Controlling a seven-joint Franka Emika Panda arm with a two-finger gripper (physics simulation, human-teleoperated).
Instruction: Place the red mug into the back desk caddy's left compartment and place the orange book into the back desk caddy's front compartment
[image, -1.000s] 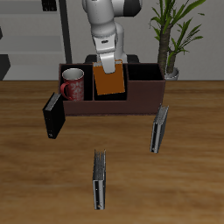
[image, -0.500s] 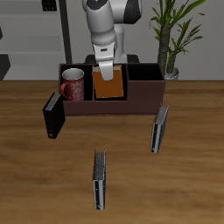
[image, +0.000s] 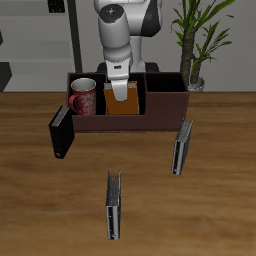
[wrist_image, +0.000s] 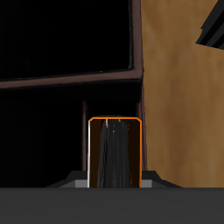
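Observation:
The red mug (image: 83, 97) stands upright in the back desk caddy's (image: 165, 112) left compartment. My gripper (image: 120, 88) is over the caddy's middle and shut on the top of the orange book (image: 125, 101). The book stands upright and reaches down into the small middle section, its lower part hidden behind the low front wall. In the wrist view the orange book (wrist_image: 115, 153) shows edge-on between my gripper's (wrist_image: 115, 180) jaws, above the dark compartment floor and a maroon divider (wrist_image: 70, 80).
A black book (image: 62, 130) leans beside the caddy's mug end. Two grey-black books stand on the table, one beside the caddy's other end (image: 181, 147) and one near the front edge (image: 115, 205). A potted plant (image: 195, 40) stands behind the caddy.
My gripper has moved down with the orange book, which now sits deeper in the caddy's middle section. The mug and other books have not moved.

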